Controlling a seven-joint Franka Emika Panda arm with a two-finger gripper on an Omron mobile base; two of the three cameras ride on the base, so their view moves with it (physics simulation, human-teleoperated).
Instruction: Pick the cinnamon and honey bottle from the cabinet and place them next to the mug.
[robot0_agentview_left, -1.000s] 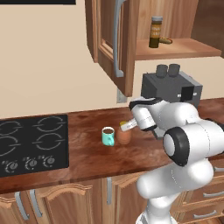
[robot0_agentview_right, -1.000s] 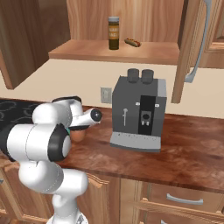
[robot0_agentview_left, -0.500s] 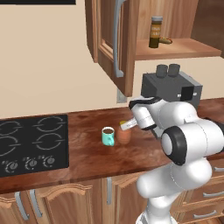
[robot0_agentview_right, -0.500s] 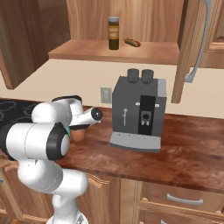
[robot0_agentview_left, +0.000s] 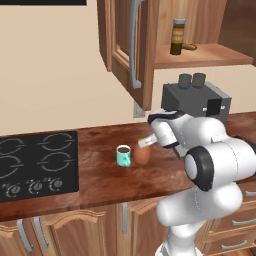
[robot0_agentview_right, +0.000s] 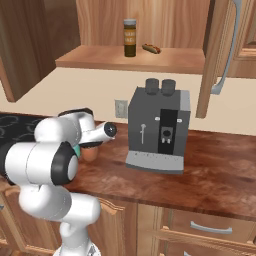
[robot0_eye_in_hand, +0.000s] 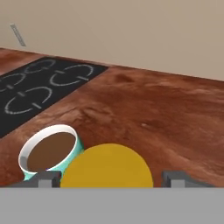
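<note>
The honey bottle (robot0_agentview_left: 142, 156) stands on the bench (robot0_agentview_left: 100, 180) just beside the mug (robot0_agentview_left: 123, 155), midway along the bench between its front edge and the wall — that half of the task looks done. The pincer (robot0_eye_in_hand: 111, 178) hangs right above the yellow lid, its tips wide on either side of it; spread apart, I judge, not gripping. Further back, the cinnamon (robot0_agentview_right: 130, 37) waits on the shelf of the open cabinet (robot0_agentview_left: 131, 47) — not yet fetched. Its label is too small to read.
</note>
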